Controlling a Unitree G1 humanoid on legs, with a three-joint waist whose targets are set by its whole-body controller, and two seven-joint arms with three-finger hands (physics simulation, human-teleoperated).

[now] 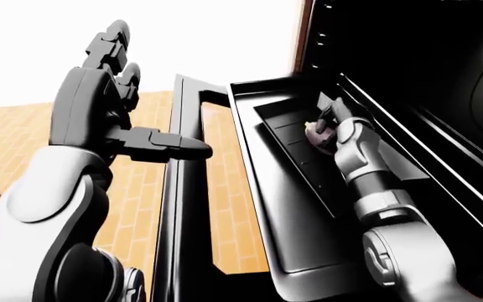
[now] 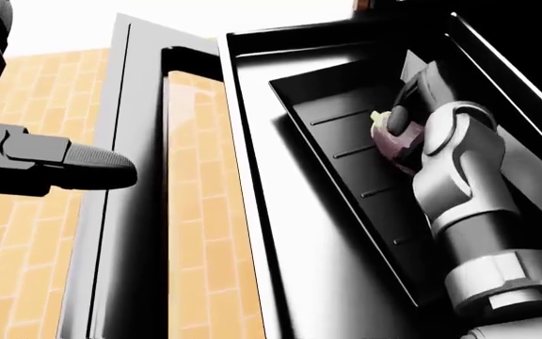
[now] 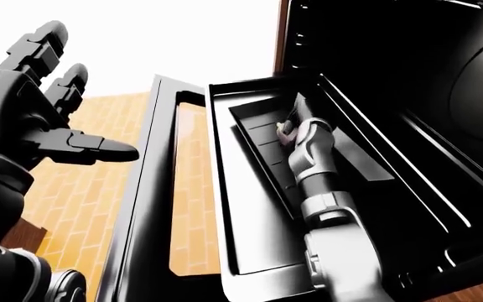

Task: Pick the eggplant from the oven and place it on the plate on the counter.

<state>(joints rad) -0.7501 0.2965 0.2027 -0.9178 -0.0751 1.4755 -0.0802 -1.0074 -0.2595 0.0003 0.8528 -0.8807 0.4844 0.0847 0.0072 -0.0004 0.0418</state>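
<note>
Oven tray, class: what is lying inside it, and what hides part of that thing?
A purple eggplant lies in the black tray. The right hand covers most of it, so its full shape and the grip cannot be seen.

Orange brick-patterned floor (image 1: 6, 138) under bright white light.

Rendered views, sharp throughout, with strong contrast and a steeply tilted frame.

The background above the oven door (image 1: 193, 189) was blown out to flat white, while the oven cavity (image 3: 409, 126) fell into near-black, its rack rails showing only as thin highlights. Soft sheen lay across the glossy tray (image 2: 346, 162) and door glass. The tiled floor (image 1: 23, 145) was evenly lit, without distinct cast shadows or blur.
</note>
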